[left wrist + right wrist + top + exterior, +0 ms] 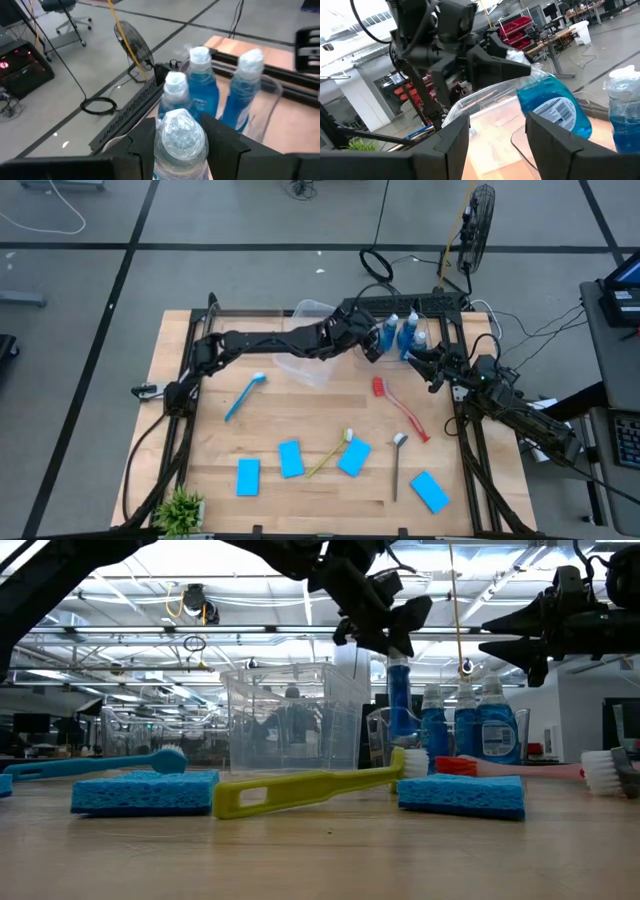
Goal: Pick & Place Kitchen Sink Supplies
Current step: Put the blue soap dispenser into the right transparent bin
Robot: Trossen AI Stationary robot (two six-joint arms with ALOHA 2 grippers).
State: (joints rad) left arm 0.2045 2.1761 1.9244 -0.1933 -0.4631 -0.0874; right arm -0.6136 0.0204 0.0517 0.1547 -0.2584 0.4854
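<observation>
The worktop (300, 490) is pale wood planking, and a clear, thin-walled plastic tub (290, 715) is taken here as the landmark. Just beside the tub, toward the right arm, three small bottles (410, 332) of blue liquid with white caps are stood close together. A fourth bottle (400, 700) is held by its cap, raised off the wood at the tub's side next to that group; it is gripped by the left pincer (385, 625), whose dark fingers (142, 142) are clamped on the crinkled white cap. The right pincer (432, 368) is held in the air past the bottles from the tub, its fingers apart with nothing between them.

Nearer the front edge than the tub, four flat, porous bright-blue sponges (291, 459) are spread across the wood. Among them a thin yellow brush (310, 790) and a grey brush (397, 465) are laid flat. A red brush (400, 408) is laid between the bottles and the sponges. A blue brush (244, 395) is laid on the tub's far side from the bottles. A small green plant (180, 508) is stood at the front corner.
</observation>
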